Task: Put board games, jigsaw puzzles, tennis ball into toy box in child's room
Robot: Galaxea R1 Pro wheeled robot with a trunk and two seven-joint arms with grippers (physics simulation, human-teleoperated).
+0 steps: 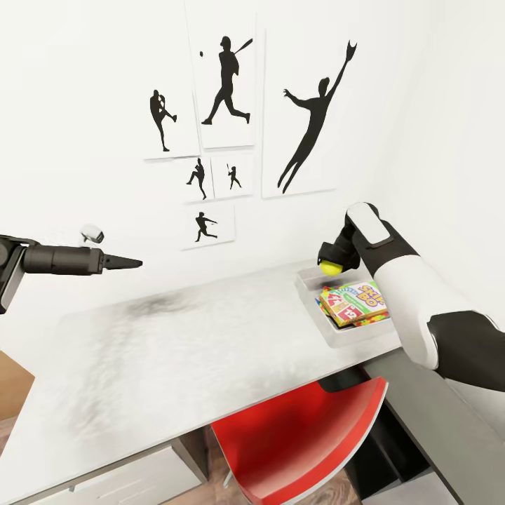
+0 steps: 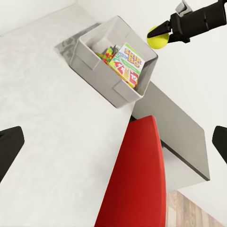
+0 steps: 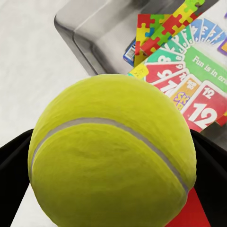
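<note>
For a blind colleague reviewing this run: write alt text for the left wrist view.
The right hand holds the tennis ball just above the grey toy box, which already contains a board game and puzzle pieces. The box sits at the pale table edge, with a red chair below.

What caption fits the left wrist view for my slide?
Right gripper holds the tennis ball over the toy box with games and puzzles inside.

black baseball silhouette posters [image 1: 228,126] on the white wall, red chair [image 1: 294,438] underneath
</note>
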